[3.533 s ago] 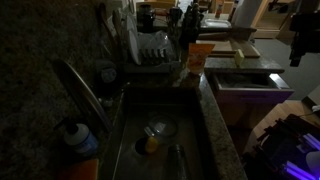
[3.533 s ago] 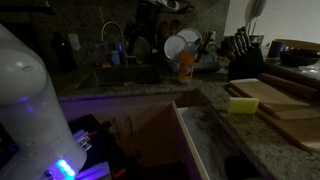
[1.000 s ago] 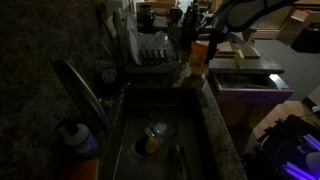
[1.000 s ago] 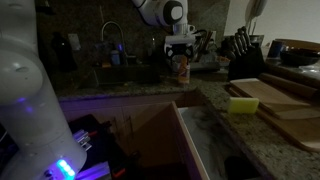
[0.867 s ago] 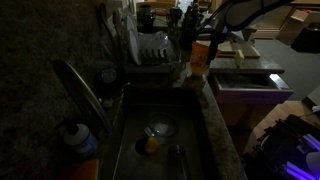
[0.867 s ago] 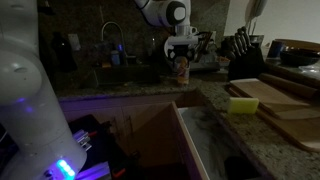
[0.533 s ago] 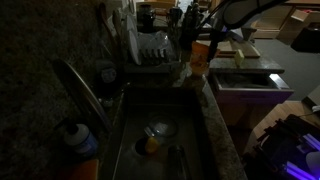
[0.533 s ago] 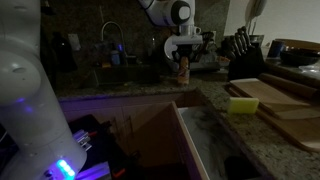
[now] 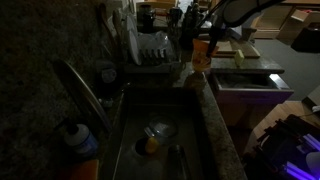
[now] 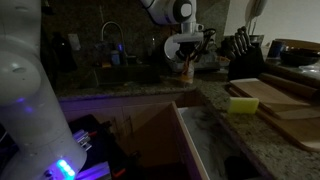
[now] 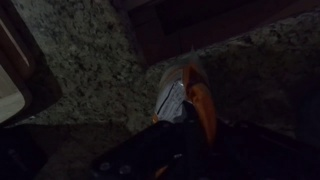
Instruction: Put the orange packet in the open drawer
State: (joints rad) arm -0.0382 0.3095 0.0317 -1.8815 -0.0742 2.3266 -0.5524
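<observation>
no readable text, labels too dark and blurred

Sink (image 9: 125,115) holds a bowl (image 9: 157,130), dish rack (image 9: 155,55) behind; yellow sponge (image 10: 242,104) touching cutting boards (image 10: 285,100) on granite surface (image 10: 225,132)

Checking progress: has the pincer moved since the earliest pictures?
Yes. The pincer has come in toward the rack and now hangs at the packet.

Exteriors sharing counter (image 9: 212,118); wrist seemingly downward
</observation>
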